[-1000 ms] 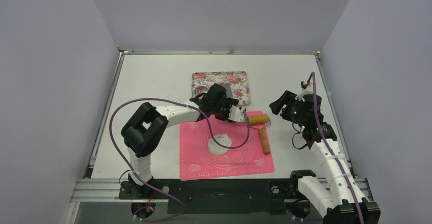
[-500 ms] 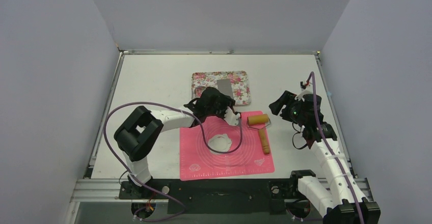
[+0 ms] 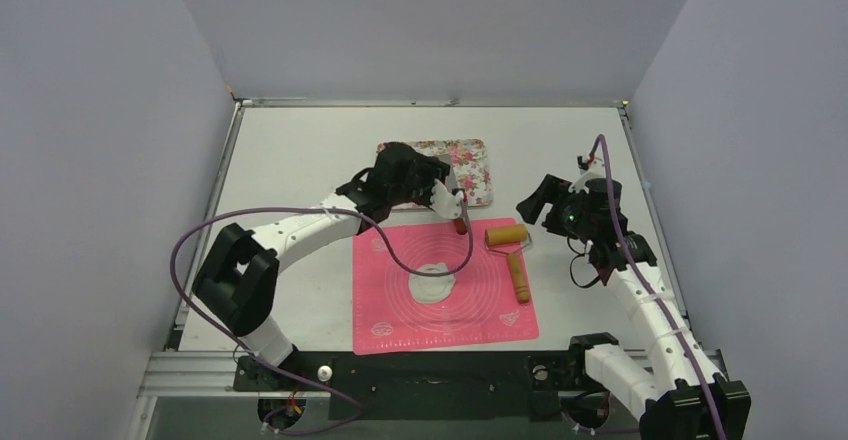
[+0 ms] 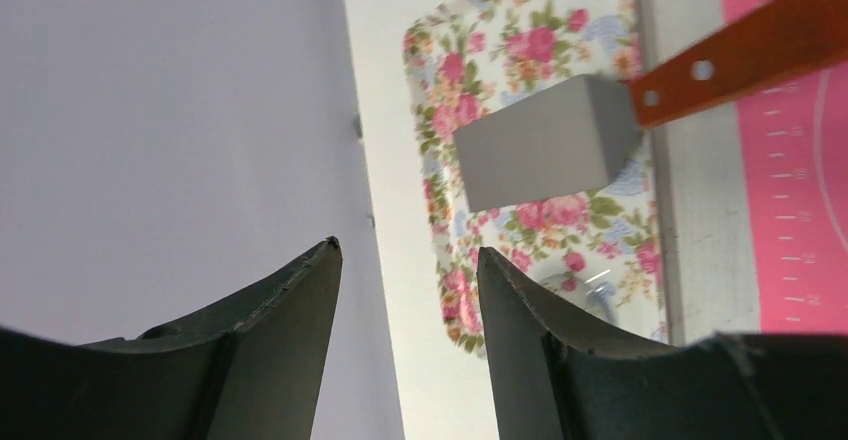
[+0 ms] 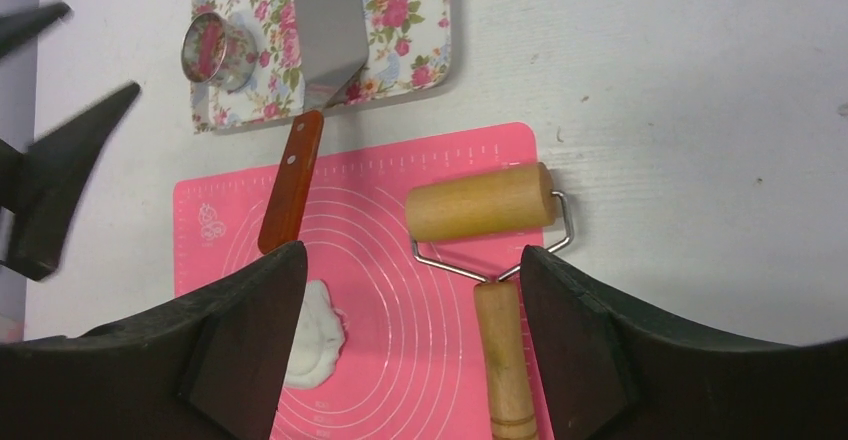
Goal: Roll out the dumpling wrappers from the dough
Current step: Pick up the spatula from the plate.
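Dough (image 5: 318, 335) partly behind the right hand's (image 5: 412, 252) finger, rolling pin (image 5: 480, 205) handle cut off below, spatula (image 4: 545, 145) handle cropped, ring cutter (image 4: 590, 295) plainly visible by the left hand (image 4: 410, 250), floral tray (image 3: 470, 172) half covered from above

Dough (image 3: 434, 282) on mat (image 3: 480, 315), roller (image 3: 506, 233) to its right, tray (image 3: 470, 160) behind w/ spatula (image 5: 325, 30).
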`<control>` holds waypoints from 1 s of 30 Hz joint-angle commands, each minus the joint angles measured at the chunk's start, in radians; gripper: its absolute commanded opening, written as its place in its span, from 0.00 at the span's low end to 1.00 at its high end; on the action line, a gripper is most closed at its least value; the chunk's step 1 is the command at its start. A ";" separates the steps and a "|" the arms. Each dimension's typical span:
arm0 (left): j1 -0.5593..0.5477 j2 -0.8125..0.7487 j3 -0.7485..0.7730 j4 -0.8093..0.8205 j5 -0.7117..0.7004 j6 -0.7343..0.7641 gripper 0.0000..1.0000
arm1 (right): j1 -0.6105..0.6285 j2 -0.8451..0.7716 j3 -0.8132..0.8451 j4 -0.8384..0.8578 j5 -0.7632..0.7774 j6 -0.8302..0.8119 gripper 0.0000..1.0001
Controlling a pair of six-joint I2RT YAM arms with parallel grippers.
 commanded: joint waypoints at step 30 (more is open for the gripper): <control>0.745 -0.323 0.157 -0.841 -0.028 -1.124 0.51 | 0.777 0.412 0.551 -0.502 0.557 -0.069 0.84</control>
